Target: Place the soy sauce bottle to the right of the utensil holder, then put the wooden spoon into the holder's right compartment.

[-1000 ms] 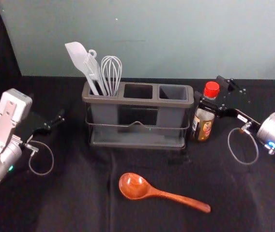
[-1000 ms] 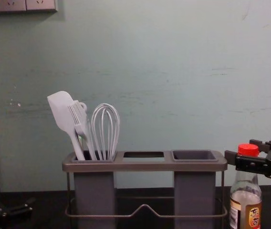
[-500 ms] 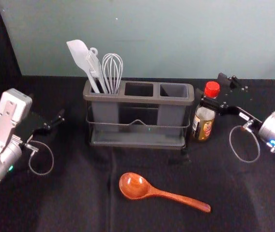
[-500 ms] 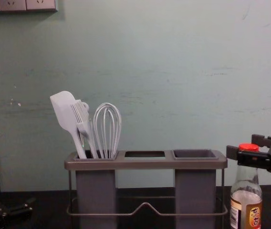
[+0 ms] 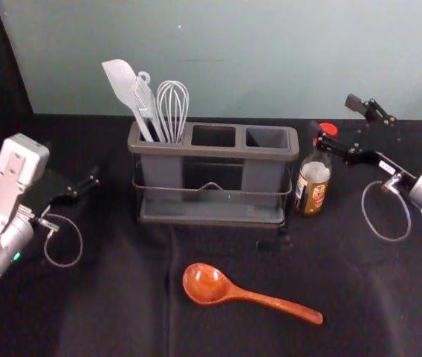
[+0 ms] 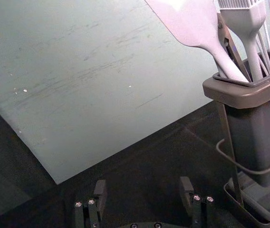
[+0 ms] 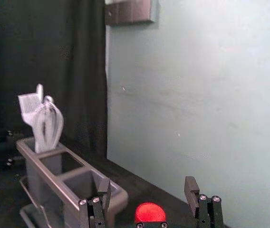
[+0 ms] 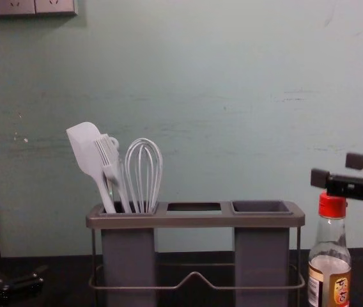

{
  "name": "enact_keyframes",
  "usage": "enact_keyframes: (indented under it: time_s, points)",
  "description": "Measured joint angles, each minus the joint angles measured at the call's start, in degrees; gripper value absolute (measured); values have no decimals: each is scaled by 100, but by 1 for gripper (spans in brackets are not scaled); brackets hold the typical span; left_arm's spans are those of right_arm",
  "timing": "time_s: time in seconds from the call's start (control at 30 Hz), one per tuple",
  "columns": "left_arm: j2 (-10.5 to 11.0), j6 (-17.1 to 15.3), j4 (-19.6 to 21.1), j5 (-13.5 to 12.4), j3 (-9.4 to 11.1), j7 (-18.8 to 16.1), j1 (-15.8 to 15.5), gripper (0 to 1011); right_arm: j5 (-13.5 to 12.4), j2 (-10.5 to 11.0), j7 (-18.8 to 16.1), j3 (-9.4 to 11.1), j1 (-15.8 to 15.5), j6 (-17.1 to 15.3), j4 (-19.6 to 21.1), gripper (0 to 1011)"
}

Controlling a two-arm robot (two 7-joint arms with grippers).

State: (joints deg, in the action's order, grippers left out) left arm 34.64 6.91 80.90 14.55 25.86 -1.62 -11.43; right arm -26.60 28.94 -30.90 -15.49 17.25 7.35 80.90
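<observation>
My right gripper [image 5: 336, 119] stands open above the soy sauce bottle [image 5: 313, 178], which is upright just right of the utensil holder [image 5: 211, 152]. In the chest view the right gripper [image 8: 337, 169] is level with or just over the red cap [image 8: 332, 206]. From the right wrist view, the cap [image 7: 150, 213] lies below and between the spread fingers of the right gripper [image 7: 148, 190]. The wooden spoon [image 5: 255, 299] rests in front of the holder, bowl to the left. My left gripper [image 5: 86, 186] is parked at the left; its wrist view shows the left gripper [image 6: 143, 189] open.
A white spatula [image 8: 87, 150], a brush and a whisk [image 8: 143, 169] stand in the holder's left compartment. The middle and right compartments [image 5: 267, 139] hold nothing visible. Behind is a pale wall, and black cloth [image 5: 114, 297] covers the table.
My right gripper has risen from around the bottle's cap to just above it. The holder and its utensils moved very slightly earlier. The left arm stayed still.
</observation>
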Motion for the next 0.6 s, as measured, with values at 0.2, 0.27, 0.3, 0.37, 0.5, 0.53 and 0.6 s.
enact_keyframes:
  time_s: [0.2, 0.27, 0.3, 0.37, 0.5, 0.53, 0.6]
  points:
    - [0, 0, 0, 0, 0, 0, 0, 1005, -56, 158, -122, 43, -180, 33, 511, 1000]
    - [0, 0, 0, 0, 0, 0, 0, 1005, -111, 222, -165, 68, -268, 33, 708, 1000]
    - [0, 0, 0, 0, 0, 0, 0, 1005, -128, 240, -173, 75, -291, 32, 766, 1000]
    - [0, 0, 0, 0, 0, 0, 0, 1005, -172, 288, -203, 90, -353, 20, 901, 1000]
    - [0, 0, 0, 0, 0, 0, 0, 1005, -328, 438, -321, 91, -529, -58, 1281, 1000]
    - [0, 0, 0, 0, 0, 0, 0, 1005, -356, 463, -350, 82, -551, -72, 1327, 1000]
    - [0, 0, 0, 0, 0, 0, 0, 1005, -408, 516, -408, 48, -588, -110, 1437, 1000]
